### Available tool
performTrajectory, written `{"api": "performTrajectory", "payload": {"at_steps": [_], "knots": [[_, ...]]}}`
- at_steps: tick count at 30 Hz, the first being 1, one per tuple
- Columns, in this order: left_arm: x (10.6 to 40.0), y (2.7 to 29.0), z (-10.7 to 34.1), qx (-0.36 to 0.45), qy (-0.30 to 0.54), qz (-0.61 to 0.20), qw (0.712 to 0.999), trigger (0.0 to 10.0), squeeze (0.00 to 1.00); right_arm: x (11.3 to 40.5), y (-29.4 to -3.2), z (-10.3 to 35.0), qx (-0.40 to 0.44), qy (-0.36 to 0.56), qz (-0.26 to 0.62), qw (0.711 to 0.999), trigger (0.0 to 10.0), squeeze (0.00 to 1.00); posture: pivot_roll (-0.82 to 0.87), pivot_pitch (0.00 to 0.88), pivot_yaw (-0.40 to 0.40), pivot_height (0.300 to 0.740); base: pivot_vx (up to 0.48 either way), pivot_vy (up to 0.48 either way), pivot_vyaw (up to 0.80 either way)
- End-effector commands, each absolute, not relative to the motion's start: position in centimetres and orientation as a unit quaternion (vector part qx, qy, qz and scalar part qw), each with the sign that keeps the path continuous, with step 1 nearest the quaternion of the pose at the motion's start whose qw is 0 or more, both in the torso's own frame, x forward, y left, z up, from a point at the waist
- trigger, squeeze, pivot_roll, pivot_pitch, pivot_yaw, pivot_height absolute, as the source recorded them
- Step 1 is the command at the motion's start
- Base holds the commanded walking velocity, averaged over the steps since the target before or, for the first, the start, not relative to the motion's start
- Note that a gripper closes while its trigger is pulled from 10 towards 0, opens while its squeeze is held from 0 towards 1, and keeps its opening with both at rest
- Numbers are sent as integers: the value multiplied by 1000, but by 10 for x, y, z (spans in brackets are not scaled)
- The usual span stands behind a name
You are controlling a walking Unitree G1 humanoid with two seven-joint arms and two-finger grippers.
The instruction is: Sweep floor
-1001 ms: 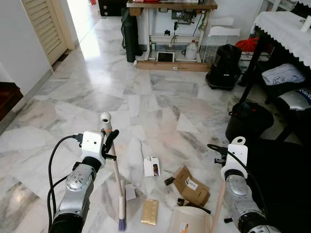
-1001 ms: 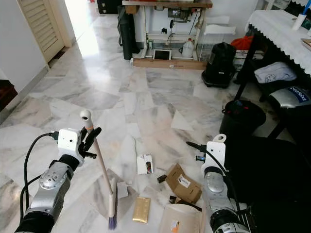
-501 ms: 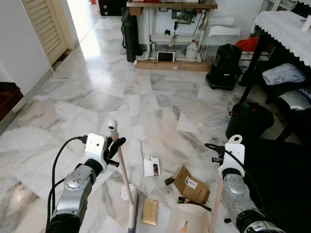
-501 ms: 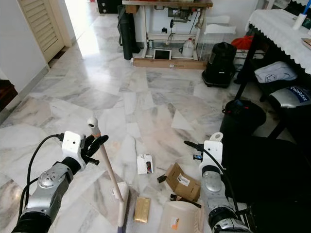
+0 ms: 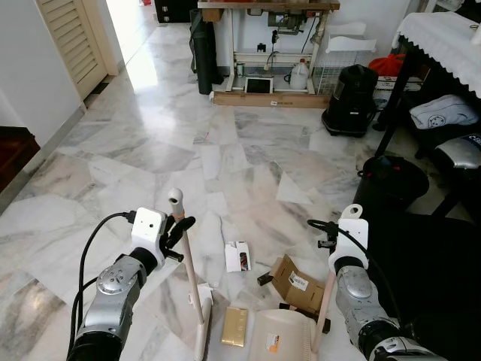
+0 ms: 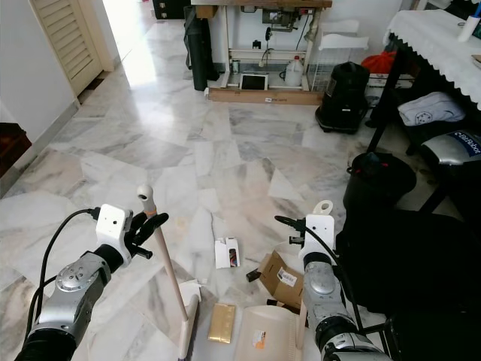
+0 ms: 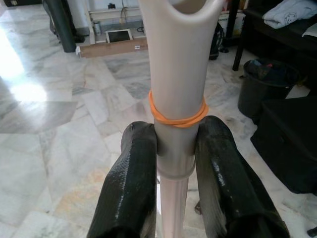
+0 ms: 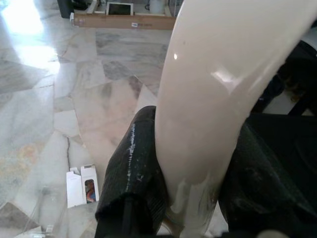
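Note:
My left gripper (image 5: 177,230) is shut on the upper part of a pale broom handle (image 5: 191,275), just under an orange rubber band (image 7: 178,115). The broom slants down to the floor, ending beside a small white scrap (image 5: 204,300). The handle of a cream dustpan (image 5: 280,339) is clamped in my shut right gripper (image 8: 195,163); the pan rests on the floor in front of me. Litter lies between them: a white carton (image 5: 238,256), a brown cardboard box (image 5: 295,282) and a flat gold box (image 5: 235,326).
Marble floor (image 5: 225,150) stretches ahead to a work table (image 5: 263,6) with a cardboard strip under it. A black bin (image 5: 391,182), a black bag (image 5: 353,90) and a cloth-covered table (image 5: 443,37) crowd the right. A louvred door (image 5: 71,37) is at the left.
The broom has swung right, its lower end sliding across the floor toward the gold box. The dustpan and my right gripper have edged left. The camera has shifted slightly.

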State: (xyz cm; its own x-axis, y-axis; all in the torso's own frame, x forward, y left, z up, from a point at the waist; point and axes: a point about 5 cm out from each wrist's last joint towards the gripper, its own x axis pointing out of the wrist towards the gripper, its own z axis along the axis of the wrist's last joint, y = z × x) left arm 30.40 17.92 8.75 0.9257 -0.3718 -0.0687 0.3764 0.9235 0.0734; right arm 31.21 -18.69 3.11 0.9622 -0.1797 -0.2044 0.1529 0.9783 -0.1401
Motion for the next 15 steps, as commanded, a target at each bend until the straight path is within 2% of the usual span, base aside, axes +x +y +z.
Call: {"api": "performTrajectory", "payload": {"at_steps": [1,15], "knots": [[304,177,96,55,2,-193,980,10000,0,316,-187,37,-71,94,-76,990,10000,0,80,0,28,740,0,0,0],[307,175,80,51,20,-170,984,10000,0,301,-185,22,-85,106,-60,989,10000,0,38,24,16,740,0,0,0]]}}
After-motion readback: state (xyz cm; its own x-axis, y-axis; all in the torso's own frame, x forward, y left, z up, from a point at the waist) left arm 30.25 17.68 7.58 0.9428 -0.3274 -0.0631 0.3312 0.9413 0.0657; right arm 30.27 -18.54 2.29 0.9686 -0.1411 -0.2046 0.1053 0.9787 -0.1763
